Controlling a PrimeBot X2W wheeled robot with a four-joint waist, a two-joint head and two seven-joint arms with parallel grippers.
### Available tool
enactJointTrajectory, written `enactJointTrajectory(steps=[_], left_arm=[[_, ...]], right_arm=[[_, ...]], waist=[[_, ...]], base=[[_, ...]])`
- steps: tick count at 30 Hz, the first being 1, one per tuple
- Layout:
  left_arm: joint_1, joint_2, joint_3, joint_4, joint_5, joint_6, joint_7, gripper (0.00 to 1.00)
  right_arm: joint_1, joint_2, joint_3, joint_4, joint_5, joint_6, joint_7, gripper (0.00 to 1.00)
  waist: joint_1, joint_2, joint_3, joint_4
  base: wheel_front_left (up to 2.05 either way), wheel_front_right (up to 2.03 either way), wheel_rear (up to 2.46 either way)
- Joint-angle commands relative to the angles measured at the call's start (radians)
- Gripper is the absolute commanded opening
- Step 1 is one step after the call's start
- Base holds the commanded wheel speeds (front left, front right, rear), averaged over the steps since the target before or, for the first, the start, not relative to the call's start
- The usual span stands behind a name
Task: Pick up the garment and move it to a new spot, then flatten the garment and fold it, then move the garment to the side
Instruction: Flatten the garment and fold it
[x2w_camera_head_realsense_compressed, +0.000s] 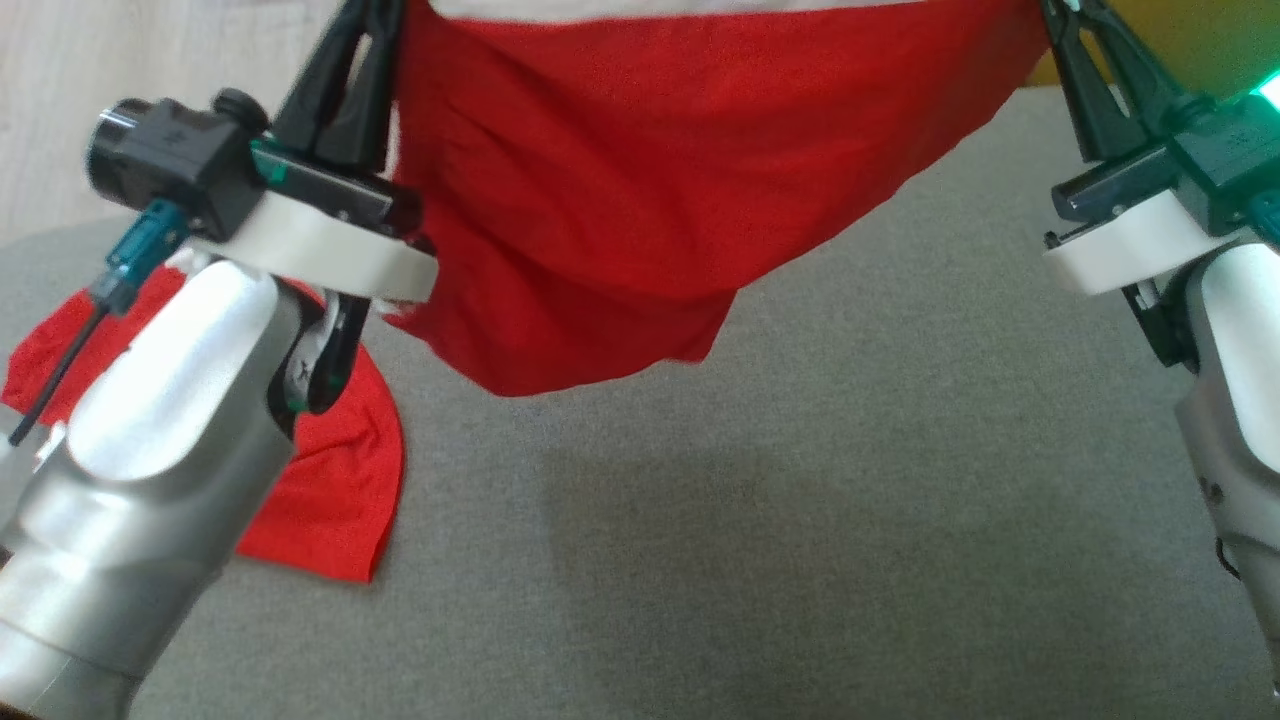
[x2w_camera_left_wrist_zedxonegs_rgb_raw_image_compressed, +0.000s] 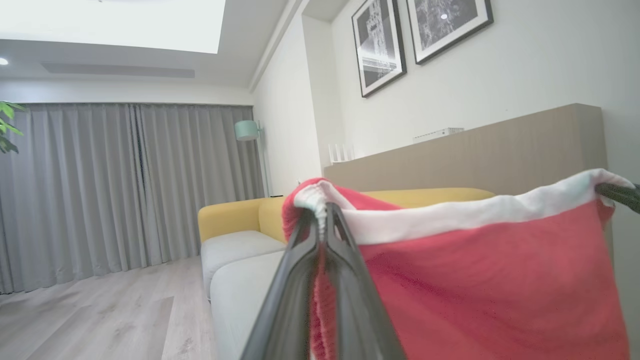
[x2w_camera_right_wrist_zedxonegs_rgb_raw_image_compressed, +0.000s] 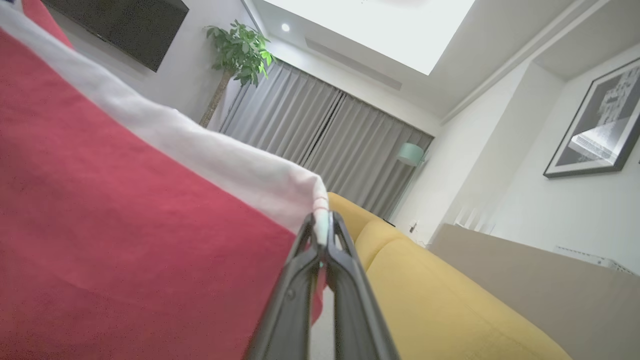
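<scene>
The garment (x2w_camera_head_realsense_compressed: 640, 190) is red cloth with a white band along its top edge, stretched in the air between both grippers above a grey surface. My left gripper (x2w_camera_left_wrist_zedxonegs_rgb_raw_image_compressed: 322, 210) is shut on one top corner of the garment (x2w_camera_left_wrist_zedxonegs_rgb_raw_image_compressed: 490, 280). At the other top corner of the garment (x2w_camera_right_wrist_zedxonegs_rgb_raw_image_compressed: 125, 225) my right gripper (x2w_camera_right_wrist_zedxonegs_rgb_raw_image_compressed: 322, 220) is shut on the white band. In the head view the left gripper (x2w_camera_head_realsense_compressed: 365, 40) is at the upper left and the right gripper (x2w_camera_head_realsense_compressed: 1075, 40) at the upper right. The hem sags low in the middle.
A second piece of red cloth (x2w_camera_head_realsense_compressed: 330, 490) lies on the grey surface (x2w_camera_head_realsense_compressed: 800, 520) beneath my left forearm. A yellow and grey sofa (x2w_camera_left_wrist_zedxonegs_rgb_raw_image_compressed: 235, 235) stands beyond, with grey curtains (x2w_camera_left_wrist_zedxonegs_rgb_raw_image_compressed: 125, 185), a potted plant (x2w_camera_right_wrist_zedxonegs_rgb_raw_image_compressed: 240, 50) and a wood floor (x2w_camera_left_wrist_zedxonegs_rgb_raw_image_compressed: 100, 310).
</scene>
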Motion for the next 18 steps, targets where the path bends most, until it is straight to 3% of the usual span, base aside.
enactJointTrajectory(steps=[1,7,18], left_arm=[[-0.032,0.031,0.058,-0.033,-0.002,0.011,-0.007,0.00],[0.032,0.044,0.061,-0.095,-0.007,0.036,-0.007,0.00],[0.074,0.090,0.106,-0.255,-0.018,0.082,0.010,0.00]], right_arm=[[-0.019,-0.008,0.003,-0.025,0.013,-0.001,0.006,0.00],[0.030,-0.016,0.010,-0.043,0.043,-0.001,0.018,0.00],[0.109,-0.038,-0.046,-0.202,0.070,-0.001,0.032,0.00]], waist=[[0.0001,-0.0001,-0.015,0.002],[0.0001,-0.0001,-0.031,-0.008],[0.0001,-0.0001,-0.042,-0.054]], base=[[0.00,0.00,0.00],[0.00,0.00,0.00],[0.00,0.00,0.00]])
